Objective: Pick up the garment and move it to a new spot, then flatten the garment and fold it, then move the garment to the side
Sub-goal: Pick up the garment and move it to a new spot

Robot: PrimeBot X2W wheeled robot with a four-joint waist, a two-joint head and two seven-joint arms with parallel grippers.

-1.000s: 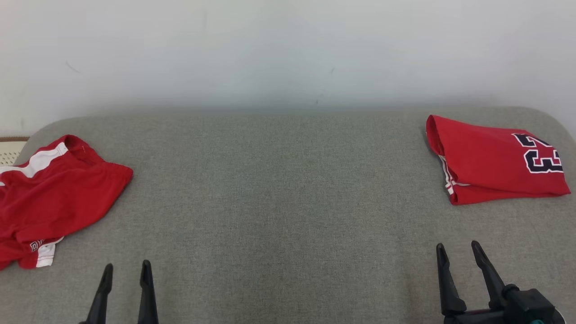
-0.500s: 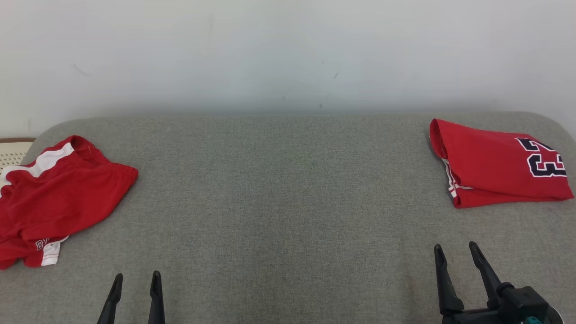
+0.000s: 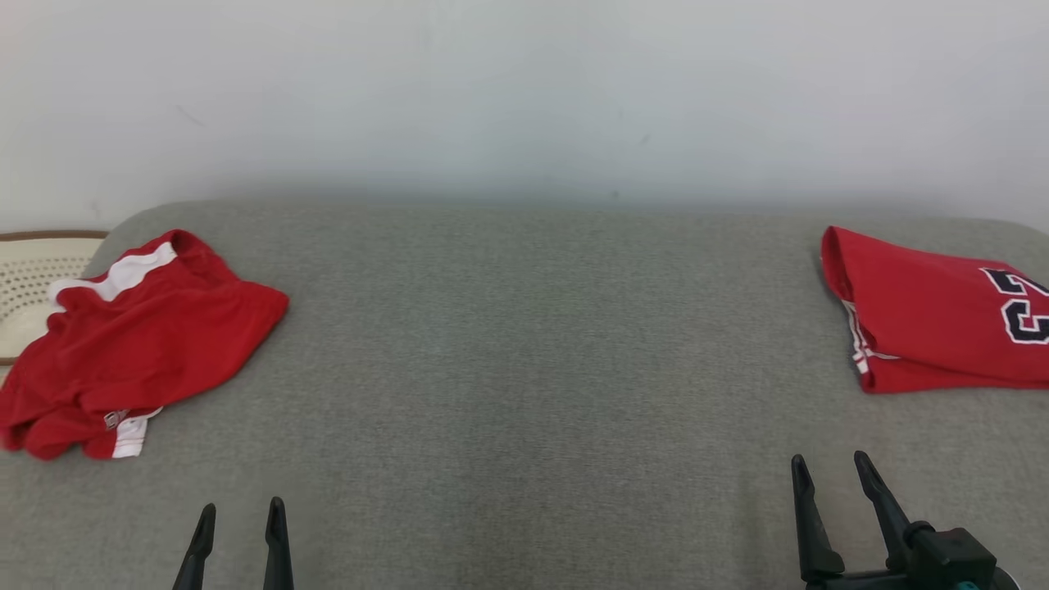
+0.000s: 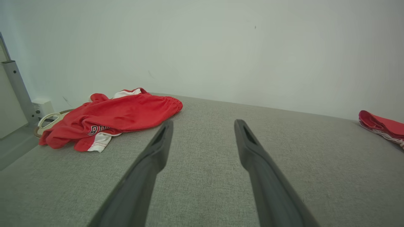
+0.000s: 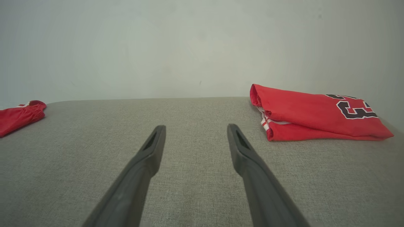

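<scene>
Garment (image 3: pixel 147 344), red with white trim, lies crumpled; left hand (image 3: pixel 242 506), right hand (image 3: pixel 828 459) spread.

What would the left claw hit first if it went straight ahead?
Probably nothing soon: the left claw points over bare cushion toward the wall; the shorts lie left of that line. Depth is unclear.

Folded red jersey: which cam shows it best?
Right wrist view: the folded red jersey lies whole, number and stacked edges visible. Head view cuts it off at the right edge, number partly lost. Left wrist view shows one end of it at far right.
</scene>
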